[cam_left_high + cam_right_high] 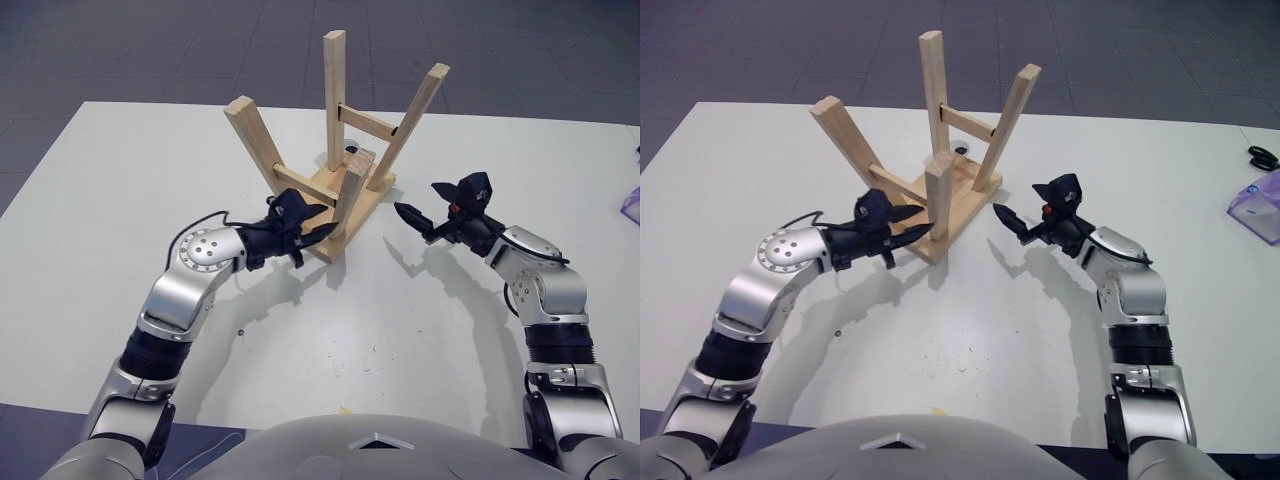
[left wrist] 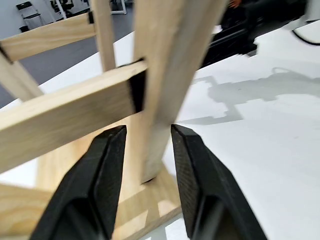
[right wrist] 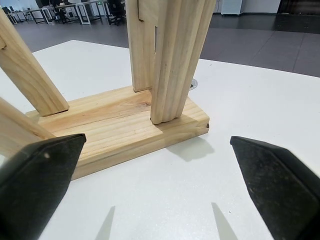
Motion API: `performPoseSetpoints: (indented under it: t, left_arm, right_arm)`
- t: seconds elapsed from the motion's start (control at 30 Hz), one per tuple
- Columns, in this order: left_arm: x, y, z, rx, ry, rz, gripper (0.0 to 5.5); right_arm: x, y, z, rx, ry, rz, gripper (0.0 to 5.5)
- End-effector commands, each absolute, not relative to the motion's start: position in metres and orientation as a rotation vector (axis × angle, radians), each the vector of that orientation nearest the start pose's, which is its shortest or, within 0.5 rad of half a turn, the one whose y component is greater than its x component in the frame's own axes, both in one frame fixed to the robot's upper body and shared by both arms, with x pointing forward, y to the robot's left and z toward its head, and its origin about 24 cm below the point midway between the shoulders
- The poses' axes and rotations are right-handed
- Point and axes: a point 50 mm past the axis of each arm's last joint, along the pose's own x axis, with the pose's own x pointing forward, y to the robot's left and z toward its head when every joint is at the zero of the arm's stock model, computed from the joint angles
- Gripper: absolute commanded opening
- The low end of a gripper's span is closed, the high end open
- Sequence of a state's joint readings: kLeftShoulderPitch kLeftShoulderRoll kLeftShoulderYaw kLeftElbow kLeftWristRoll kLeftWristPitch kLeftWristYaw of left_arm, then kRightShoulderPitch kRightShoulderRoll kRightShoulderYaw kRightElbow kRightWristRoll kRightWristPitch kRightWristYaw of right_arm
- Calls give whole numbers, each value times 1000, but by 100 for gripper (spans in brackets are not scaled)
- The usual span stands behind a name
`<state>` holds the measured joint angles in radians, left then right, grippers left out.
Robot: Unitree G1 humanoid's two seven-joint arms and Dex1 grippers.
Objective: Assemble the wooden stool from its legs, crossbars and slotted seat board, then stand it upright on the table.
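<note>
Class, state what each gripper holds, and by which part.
Nothing held. Left gripper is just short of the nearest stool leg, jaws partly open; right gripper open, empty.

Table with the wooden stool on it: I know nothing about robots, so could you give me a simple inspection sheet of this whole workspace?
Surface: white table, a few small specks, a small round fitting beyond the stool.
Job's things: stool assembled but upside down; seat board flat on the table, four legs pointing up, crossbars joined between them.
Clutter: black scissors and a purple plastic bag at the robot's far right.
Grippers: left gripper partly open, just short of the nearest leg; right gripper open wide, apart from the stool.
Cables: black cable looping at the left wrist.
Surroundings: dark tiled floor; desks and chairs far behind.
</note>
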<state>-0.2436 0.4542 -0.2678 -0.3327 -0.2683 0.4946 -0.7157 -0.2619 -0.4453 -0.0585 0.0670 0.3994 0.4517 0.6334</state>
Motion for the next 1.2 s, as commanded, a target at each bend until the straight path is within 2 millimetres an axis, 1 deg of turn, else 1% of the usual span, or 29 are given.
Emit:
performPoseSetpoints:
  t: [0.03,0.1,0.13,0.2,0.23,0.3,0.4,0.5,0.57,0.63,0.7,0.73,0.77,0.9,0.97,1.07,1.2]
  left_arm:
    - [250,125,112,280,176,-1045,205]
    - [253,131,116,281,167,-1018,239]
    - [256,129,117,292,158,-1003,261]
    - [260,119,117,297,134,-987,299]
    - [259,113,115,289,128,-997,308]
    - [253,103,112,271,135,-1035,340]
    - [247,96,107,270,154,-1057,386]
    - [252,94,100,368,162,-963,433]
    - [258,86,98,422,140,-882,471]
    - [259,75,92,422,134,-855,497]
    - [256,67,86,377,148,-863,530]
    - [257,66,84,342,165,-854,512]
    - [257,65,82,318,177,-854,510]
    - [260,69,81,305,175,-861,435]
    - [264,79,81,306,174,-826,401]
    - [267,95,76,326,190,-782,349]
    - [269,95,73,298,179,-766,276]
  right_arm:
    - [289,-208,81,34,245,595,540]
    - [287,-209,81,35,248,589,540]
    - [287,-210,80,36,249,587,540]
    - [287,-207,80,41,247,588,540]
    - [288,-206,80,40,245,590,540]
    - [288,-205,80,33,244,591,540]
    - [288,-206,80,31,245,589,540]
    - [287,-207,79,30,248,587,540]
    - [286,-206,79,34,247,585,540]
    - [285,-205,78,35,246,588,540]
    - [286,-203,78,34,244,590,540]
    - [286,-203,79,33,243,592,540]
    - [286,-202,79,31,242,592,540]
    - [286,-203,78,24,244,590,540]
    - [286,-203,78,24,242,589,540]
    - [286,-203,78,25,238,583,540]
    - [286,-202,78,26,236,583,540]
